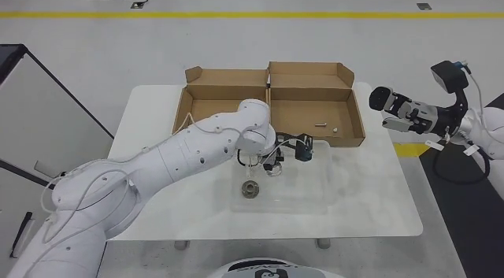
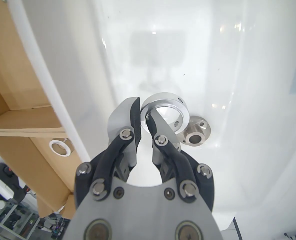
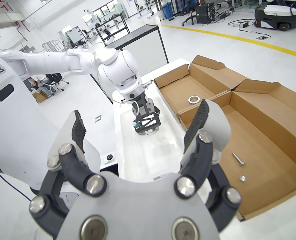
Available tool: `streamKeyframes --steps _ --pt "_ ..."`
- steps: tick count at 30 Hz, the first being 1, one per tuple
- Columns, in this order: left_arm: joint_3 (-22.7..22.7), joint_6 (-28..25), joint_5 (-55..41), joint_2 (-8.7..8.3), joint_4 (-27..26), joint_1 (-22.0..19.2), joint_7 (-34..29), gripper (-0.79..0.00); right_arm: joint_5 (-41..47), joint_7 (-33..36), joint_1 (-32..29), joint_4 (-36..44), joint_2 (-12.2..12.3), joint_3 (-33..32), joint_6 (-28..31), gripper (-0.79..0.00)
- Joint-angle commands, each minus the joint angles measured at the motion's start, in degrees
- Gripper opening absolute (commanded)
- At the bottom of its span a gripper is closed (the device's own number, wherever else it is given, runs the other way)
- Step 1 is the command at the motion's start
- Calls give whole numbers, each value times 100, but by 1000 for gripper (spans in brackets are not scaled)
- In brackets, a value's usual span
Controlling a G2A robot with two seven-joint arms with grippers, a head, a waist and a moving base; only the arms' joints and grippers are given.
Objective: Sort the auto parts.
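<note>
My left gripper (image 2: 144,118) is shut on the wall of a silver ring collar (image 2: 165,111), one finger inside the ring and one outside. It hangs low over the clear tray (image 1: 315,199) in the middle of the table. Right beside the collar a flanged metal hub (image 2: 195,132) lies on the tray floor, the same hub (image 1: 250,190) seen from the top view. My right gripper (image 3: 141,109) stands open and holds nothing, off the table's right side, by the right-hand box (image 1: 315,109).
Two open cardboard boxes stand side by side at the back of the table. The left box (image 3: 178,91) holds one silver ring (image 3: 194,99). The right box (image 3: 257,126) holds a bolt (image 3: 238,159) and a small round part (image 3: 242,178).
</note>
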State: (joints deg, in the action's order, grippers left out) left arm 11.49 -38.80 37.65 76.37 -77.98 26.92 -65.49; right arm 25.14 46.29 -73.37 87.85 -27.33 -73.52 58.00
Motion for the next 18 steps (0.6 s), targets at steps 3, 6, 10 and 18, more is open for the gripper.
streamKeyframes --steps 3,6,10,18 --pt "211 84 -334 -218 -463 -198 -83 -785 0 0 0 0 0 0 0 0" --pt "515 116 -650 -383 -748 -275 -114 -785 0 0 0 0 0 0 0 0" --pt "1017 42 -805 -600 -1018 -237 101 -785 0 0 0 0 0 0 0 0" --pt "2093 -524 -1098 -1044 -918 137 835 -785 0 0 0 0 0 0 0 0"
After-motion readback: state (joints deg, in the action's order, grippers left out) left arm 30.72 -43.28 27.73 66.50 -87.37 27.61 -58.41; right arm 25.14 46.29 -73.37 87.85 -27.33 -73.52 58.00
